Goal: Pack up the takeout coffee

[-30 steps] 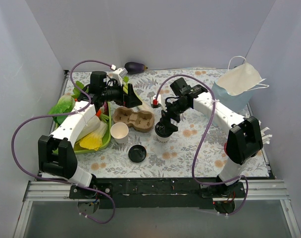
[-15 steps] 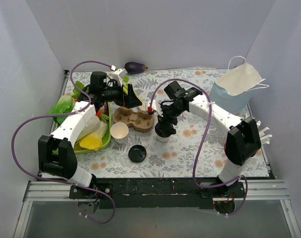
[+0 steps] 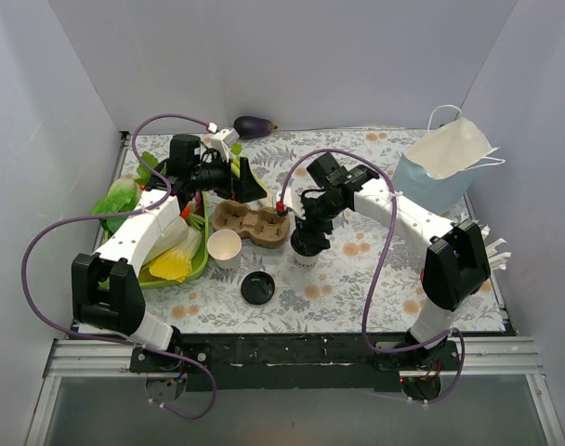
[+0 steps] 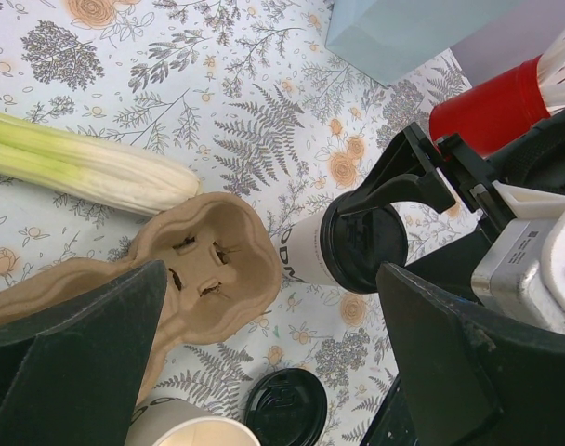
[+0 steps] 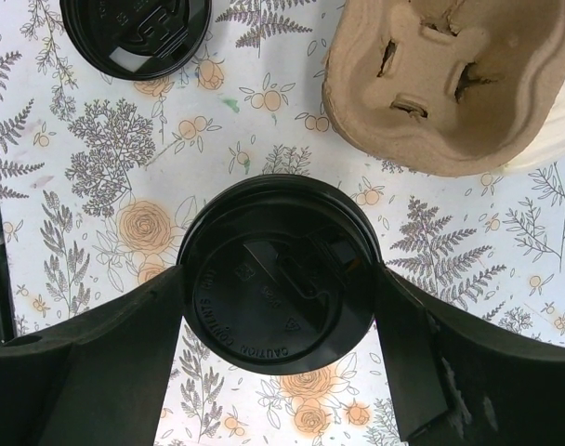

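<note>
- Top: saw takeout coffee (image 3: 307, 249) upright on table (image 3: 366, 279), just R of cardboard cup carrier (image 3: 255, 224), under right gripper (image 3: 310, 229).
- L wrist: saw left gripper (image 4: 271, 269) spread wide, empty, above carrier.
- R wrist: saw fingers (image 5: 124, 353) clamped on coffee's rim, both sides touching.

glossy black plastic lid (image 5: 281, 275), matt pulp carrier (image 5: 450, 84)

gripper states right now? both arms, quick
Left gripper: open, holding nothing.
Right gripper: closed on the takeout coffee, one finger against each side.
</note>
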